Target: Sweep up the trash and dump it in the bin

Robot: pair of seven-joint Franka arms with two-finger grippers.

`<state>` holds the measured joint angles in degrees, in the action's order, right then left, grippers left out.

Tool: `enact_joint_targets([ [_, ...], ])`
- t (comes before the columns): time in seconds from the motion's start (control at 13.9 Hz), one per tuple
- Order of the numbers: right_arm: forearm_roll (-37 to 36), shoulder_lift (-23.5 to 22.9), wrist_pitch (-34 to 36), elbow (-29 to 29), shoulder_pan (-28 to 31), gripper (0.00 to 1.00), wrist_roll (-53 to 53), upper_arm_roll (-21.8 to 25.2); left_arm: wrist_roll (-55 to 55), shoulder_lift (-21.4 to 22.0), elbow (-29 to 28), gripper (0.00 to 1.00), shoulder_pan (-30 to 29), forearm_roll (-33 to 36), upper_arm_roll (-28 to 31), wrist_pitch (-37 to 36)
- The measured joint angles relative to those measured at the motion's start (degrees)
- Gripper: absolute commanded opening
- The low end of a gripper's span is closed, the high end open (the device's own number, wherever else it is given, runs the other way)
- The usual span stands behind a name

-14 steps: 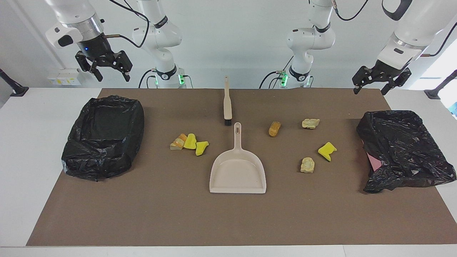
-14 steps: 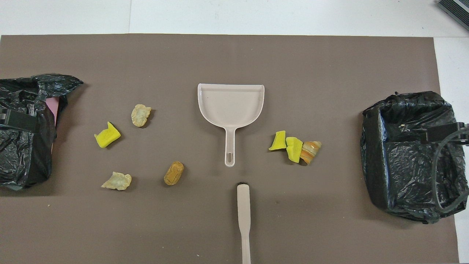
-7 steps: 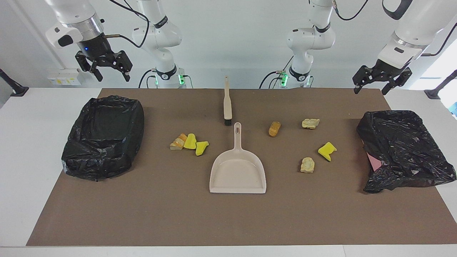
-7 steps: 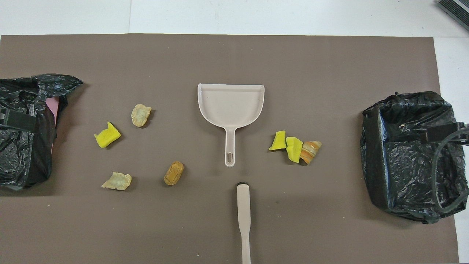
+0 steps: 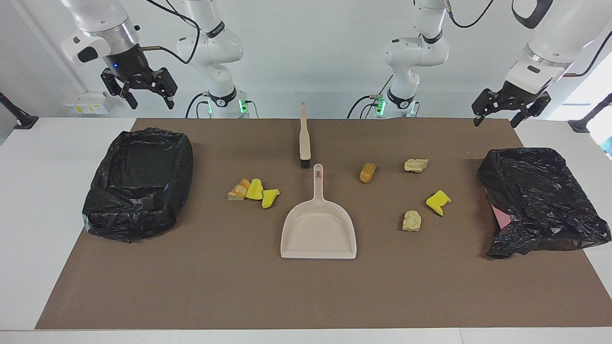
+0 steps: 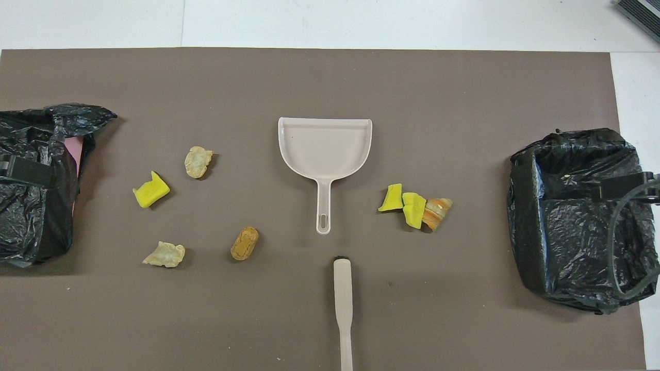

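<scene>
Seven trash lumps lie on the brown mat. Two yellow ones and an orange-beige one are clustered [image 5: 253,191] [image 6: 412,206] toward the right arm's end. An orange-brown lump [image 5: 367,172], two beige lumps [image 5: 415,165] [image 5: 411,220] and a yellow lump [image 5: 437,202] are scattered toward the left arm's end. The beige dustpan [image 5: 319,229] [image 6: 324,149] lies mid-table, handle toward the robots. The brush [image 5: 304,138] [image 6: 343,304] lies nearer the robots, in line with the handle. My right gripper [image 5: 143,93] hangs open over its end's bin. My left gripper [image 5: 509,110] hangs open over its end's bin too.
A black-bagged bin [image 5: 138,181] [image 6: 577,216] stands at the right arm's end, open upward. Another black-bagged bin [image 5: 540,200] [image 6: 31,180] stands at the left arm's end, its bag crumpled, with pink showing at its edge. White table borders the mat [image 5: 306,296].
</scene>
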<state>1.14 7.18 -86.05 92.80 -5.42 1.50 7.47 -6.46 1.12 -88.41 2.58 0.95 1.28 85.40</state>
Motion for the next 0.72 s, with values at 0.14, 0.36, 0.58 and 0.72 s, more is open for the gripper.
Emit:
enact_joint_targets([
  [0.14,0.0,0.0,0.0,0.11,-0.19,1.0,0.0,-0.14,-0.13,0.29,-0.56,1.0,0.01,-0.03,-0.02,-0.12],
  [0.36,-0.47,-0.01,-0.04,0.19,-0.89,1.0,0.0,-0.89,-0.31,1.2,-2.07,1.0,0.16,-0.7,-0.42,-0.13],
  [0.58,-0.83,-0.55,-0.54,0.35,-4.28,1.0,1.46,-1.17,-0.31,2.11,-4.73,1.0,0.81,-1.95,-1.02,0.27],
  [0.72,-0.89,-1.69,-2.23,0.51,-6.87,1.0,4.36,-1.26,0.19,2.95,-8.53,1.0,3.49,-2.2,-1.23,2.67],
])
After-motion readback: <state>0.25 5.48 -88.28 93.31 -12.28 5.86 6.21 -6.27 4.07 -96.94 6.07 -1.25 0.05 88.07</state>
